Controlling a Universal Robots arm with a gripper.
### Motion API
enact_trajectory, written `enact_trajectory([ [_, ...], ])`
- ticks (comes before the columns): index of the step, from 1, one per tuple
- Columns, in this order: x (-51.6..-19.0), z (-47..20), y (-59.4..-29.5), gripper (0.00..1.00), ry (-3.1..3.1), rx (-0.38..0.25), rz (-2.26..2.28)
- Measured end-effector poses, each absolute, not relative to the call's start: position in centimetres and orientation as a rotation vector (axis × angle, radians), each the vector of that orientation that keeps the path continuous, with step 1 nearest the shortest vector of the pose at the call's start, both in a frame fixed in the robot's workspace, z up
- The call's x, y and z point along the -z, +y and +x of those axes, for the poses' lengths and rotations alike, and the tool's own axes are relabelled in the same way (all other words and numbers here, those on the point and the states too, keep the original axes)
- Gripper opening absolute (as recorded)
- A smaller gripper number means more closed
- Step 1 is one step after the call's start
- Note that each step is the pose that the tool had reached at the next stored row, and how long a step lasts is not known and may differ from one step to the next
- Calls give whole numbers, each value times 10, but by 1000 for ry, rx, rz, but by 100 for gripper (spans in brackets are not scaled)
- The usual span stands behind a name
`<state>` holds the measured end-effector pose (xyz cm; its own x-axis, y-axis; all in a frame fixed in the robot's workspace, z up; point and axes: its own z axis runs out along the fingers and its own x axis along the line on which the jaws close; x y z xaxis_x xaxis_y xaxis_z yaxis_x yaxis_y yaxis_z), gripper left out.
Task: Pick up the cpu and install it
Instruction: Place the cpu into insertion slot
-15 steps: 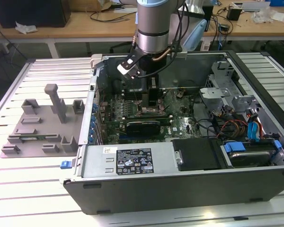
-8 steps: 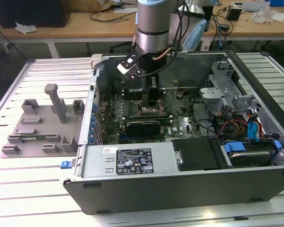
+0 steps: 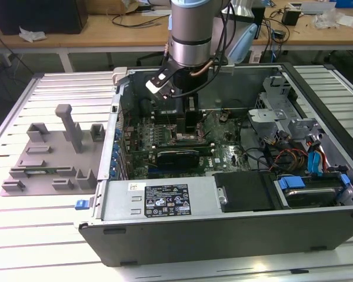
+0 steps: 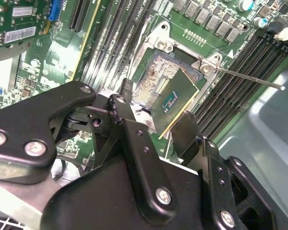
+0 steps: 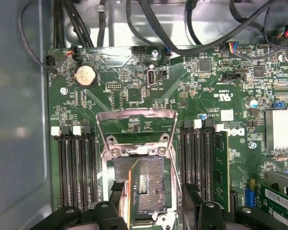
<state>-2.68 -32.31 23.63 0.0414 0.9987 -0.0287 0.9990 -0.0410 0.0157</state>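
Observation:
My gripper (image 3: 186, 120) is down inside the open computer case, over the motherboard. It is part open around the cpu (image 4: 175, 101), a small square chip tipped up loose between the fingers, its green underside with gold contacts showing in the second wrist view. In the first wrist view the cpu (image 5: 143, 190) stands edge-on over the open socket (image 5: 158, 168), between my black fingers (image 5: 116, 190). The socket (image 4: 156, 72) lies bare, its metal frame (image 5: 137, 125) flipped open and its thin lever (image 4: 249, 79) swung out.
Memory slots (image 5: 74, 172) flank the socket on both sides, one holding a green module (image 5: 222, 167). A black card (image 3: 177, 156) sits nearer the case front. Cables (image 3: 294, 157) and a drive cage (image 3: 270, 114) fill the exterior view's right. A grey fixture (image 3: 53, 153) lies outside, left.

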Motion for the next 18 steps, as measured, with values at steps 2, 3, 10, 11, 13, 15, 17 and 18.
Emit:
enact_trajectory([
  [2,-236,-27,-325,60,2151,15,2247],
  [3,-236,-27,-325,60,2150,15,2247],
  [10,-236,-26,-329,60,2147,15,2251],
  [11,-236,-26,-330,60,2147,15,2250],
  [13,-236,-26,-334,60,2147,15,2250],
  [15,-236,-26,-335,60,2147,15,2251],
  [17,-236,-26,-338,60,2147,15,2251],
  [18,-236,-26,-338,60,2147,15,2251],
])
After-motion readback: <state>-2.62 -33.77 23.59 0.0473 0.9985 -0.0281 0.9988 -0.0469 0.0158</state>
